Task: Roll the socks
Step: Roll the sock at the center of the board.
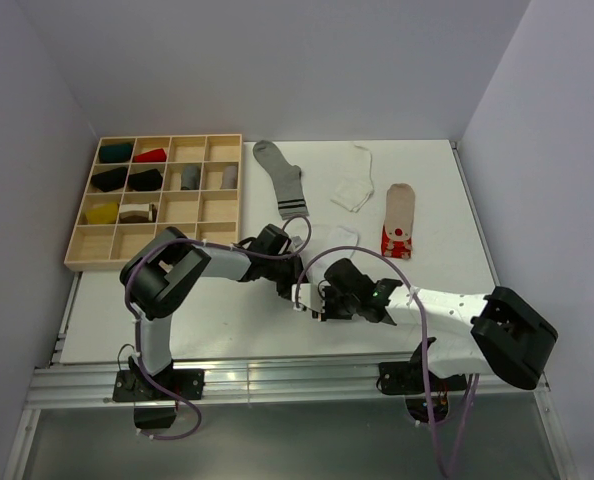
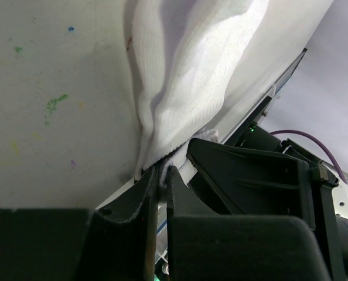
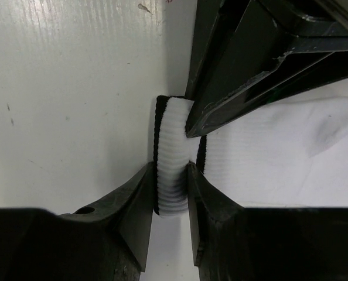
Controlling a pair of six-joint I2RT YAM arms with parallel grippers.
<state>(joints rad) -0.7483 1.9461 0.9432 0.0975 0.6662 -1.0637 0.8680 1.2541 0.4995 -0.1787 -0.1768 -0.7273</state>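
The right fingers (image 3: 133, 205) close narrowly on the ribbed, black-edged cuff of a white sock (image 3: 268, 146), the cuff standing bunched between them on the tabletop (image 3: 74, 88). We see the left fingers (image 2: 130, 208) all but shut on a fold of the same sock, whose fabric spreads away from them in creases, and in the right wrist view one left fingertip touches the cuff. The two arms meet near the front middle of the tabletop. Behind them lie a grey sock (image 1: 282, 185) with black stripes, a second white sock (image 1: 355, 187) and, furthest right, a beige sock (image 1: 398, 225) with a red-and-white patterned end, all flat and apart from one another. At the far left, a wooden compartment tray (image 1: 220, 150) holds rolled socks (image 1: 150, 155), one to a compartment: dark green and red in the back row, two black and two grey in the next, yellow and a white-and-dark one in the third.
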